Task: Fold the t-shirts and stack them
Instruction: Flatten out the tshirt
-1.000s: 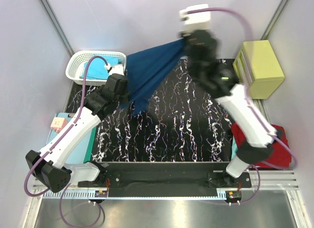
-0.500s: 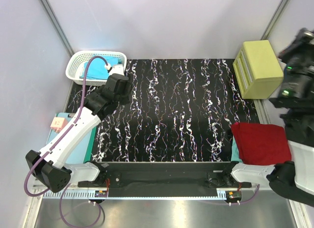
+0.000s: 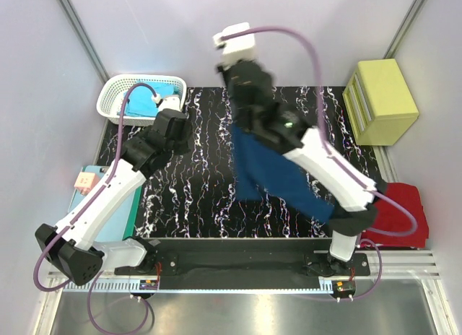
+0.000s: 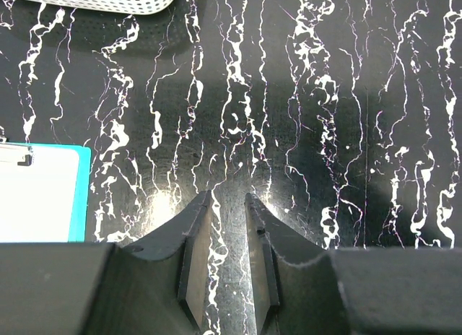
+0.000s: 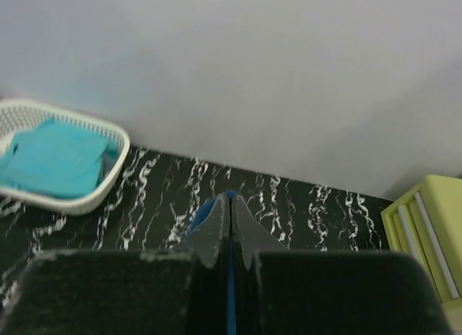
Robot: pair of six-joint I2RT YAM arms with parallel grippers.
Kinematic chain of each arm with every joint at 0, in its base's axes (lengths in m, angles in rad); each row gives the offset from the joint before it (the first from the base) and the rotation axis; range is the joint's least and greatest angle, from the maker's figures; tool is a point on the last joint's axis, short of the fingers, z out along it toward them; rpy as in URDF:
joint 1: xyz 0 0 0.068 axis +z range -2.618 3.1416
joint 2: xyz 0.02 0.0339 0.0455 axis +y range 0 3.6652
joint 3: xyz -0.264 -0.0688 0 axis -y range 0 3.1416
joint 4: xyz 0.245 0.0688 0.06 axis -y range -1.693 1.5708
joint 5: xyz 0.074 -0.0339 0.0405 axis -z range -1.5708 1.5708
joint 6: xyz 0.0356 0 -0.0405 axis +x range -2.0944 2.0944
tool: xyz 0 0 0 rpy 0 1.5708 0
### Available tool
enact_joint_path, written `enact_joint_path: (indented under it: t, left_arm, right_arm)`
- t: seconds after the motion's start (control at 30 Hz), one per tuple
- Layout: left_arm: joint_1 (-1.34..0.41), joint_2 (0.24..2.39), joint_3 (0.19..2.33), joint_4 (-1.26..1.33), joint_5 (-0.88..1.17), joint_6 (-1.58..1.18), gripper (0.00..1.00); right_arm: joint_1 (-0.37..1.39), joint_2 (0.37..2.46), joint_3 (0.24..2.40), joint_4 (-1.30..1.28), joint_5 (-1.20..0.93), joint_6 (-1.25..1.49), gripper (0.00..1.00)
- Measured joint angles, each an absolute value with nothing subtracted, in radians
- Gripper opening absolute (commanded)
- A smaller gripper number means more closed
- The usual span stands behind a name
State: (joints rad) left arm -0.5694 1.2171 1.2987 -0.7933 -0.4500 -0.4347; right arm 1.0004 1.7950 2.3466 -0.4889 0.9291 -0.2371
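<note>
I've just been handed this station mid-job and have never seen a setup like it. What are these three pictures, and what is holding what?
You are looking at two robot arms fixed at the near edge of a black marbled table. The big picture looks down from above. The other two come from a camera on each wrist, looking along that arm's jaws.

The right arm has its jaws shut on a navy t-shirt, which hangs from them over the table. The left arm has its jaws slightly apart and empty, above bare table.

Around them are a white basket holding a turquoise t-shirt, a red t-shirt, a yellow box and a teal clipboard.
</note>
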Motion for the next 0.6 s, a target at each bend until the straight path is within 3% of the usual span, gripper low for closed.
enact_joint_path:
  t: [0.2, 0.6]
  left_arm:
    - [-0.57, 1.201, 1.288, -0.791, -0.455, -0.434, 0.31]
    - [-0.569, 1.257, 1.284, -0.791, -0.451, -0.435, 0.3]
  right_arm:
    - [1.009, 1.858, 2.315, -0.583, 0.882, -0.208, 0.0]
    - [0.957, 1.736, 2.315, -0.561, 0.878, -0.179, 0.0]
